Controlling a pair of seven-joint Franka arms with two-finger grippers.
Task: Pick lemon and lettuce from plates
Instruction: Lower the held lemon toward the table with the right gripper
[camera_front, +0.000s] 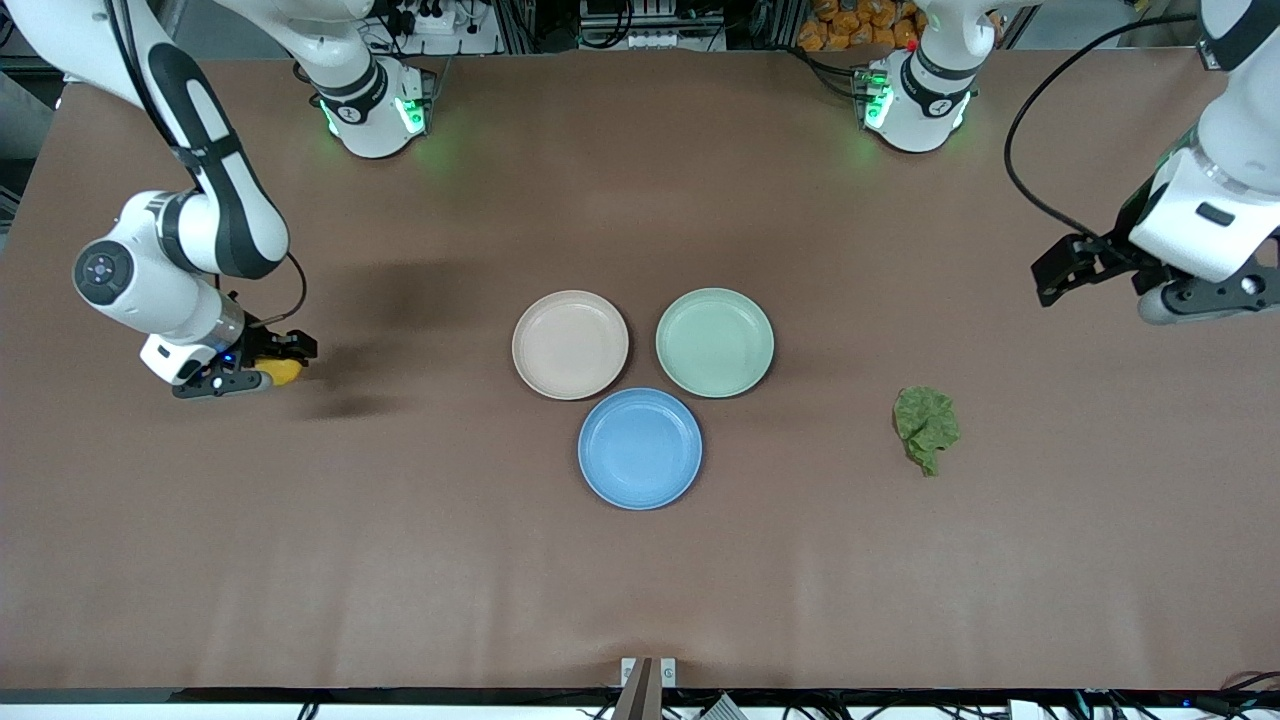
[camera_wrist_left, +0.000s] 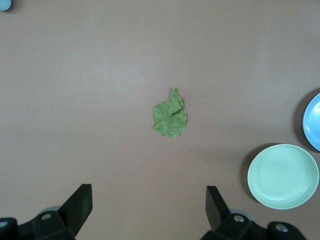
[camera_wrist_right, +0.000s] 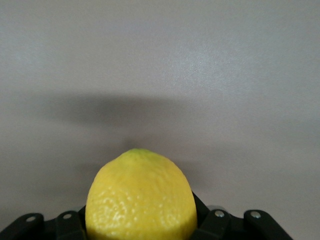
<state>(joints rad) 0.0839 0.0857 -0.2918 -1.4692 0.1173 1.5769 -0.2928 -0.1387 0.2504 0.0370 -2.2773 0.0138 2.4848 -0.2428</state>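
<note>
Right pincer (camera_front: 268, 372), low over bare desk (camera_front: 400, 560) at the right arm's end, is clamped on the yellow lemon (camera_front: 282, 372), whose nubby tip points away from the wrist. We see the left pincer (camera_wrist_left: 149, 212) hanging high over its own end of the desk, fingers spread wide and empty. The lettuce (camera_front: 926, 427) lies flat on the desk under it, between that pincer and the mint plate (camera_front: 714, 342). The beige plate (camera_front: 570, 344) and the blue plate (camera_front: 640, 448) are bare too. We judge both items are off the plates; what remains turns on the lemon going straight down to the desk.
</note>
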